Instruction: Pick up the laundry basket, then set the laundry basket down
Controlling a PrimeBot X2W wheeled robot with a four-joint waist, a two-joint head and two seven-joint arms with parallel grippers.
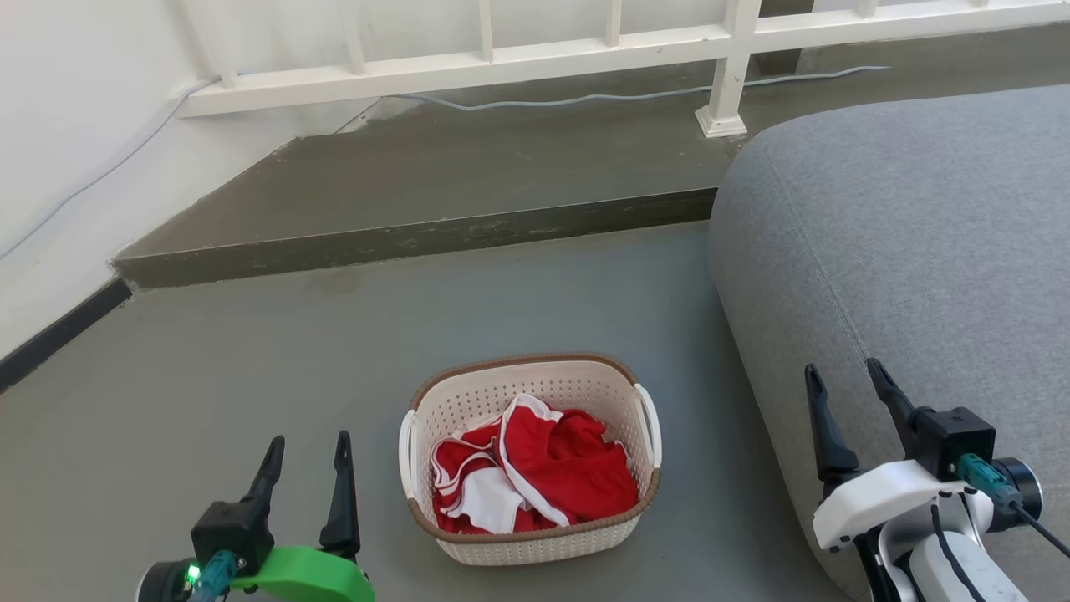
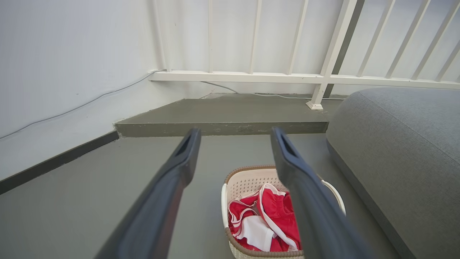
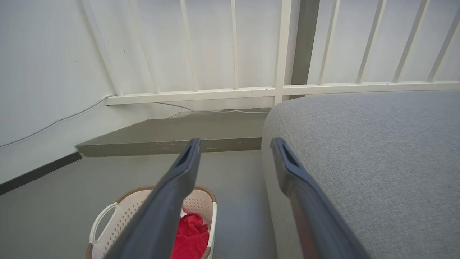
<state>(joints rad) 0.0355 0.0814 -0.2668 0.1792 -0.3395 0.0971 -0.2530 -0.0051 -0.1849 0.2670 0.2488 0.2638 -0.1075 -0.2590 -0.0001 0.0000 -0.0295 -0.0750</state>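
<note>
Head view: the laundry basket [image 1: 518, 361], perforated cream plastic with a brown woven-look rim, is sitting on the grey floor [image 1: 251, 351] between the left gripper [image 1: 310, 438] and the right gripper [image 1: 841, 365], touching neither. Both are gaping, empty.

Left wrist view: crumpled red clothes [image 2: 273, 208] are lying inside it.

Right wrist view: a rounded grey fabric cushion [image 3: 377, 151] is bulging beside it.

Grey cushion [image 1: 903, 251], white railing [image 1: 535, 58], raised step [image 1: 435, 176]
</note>
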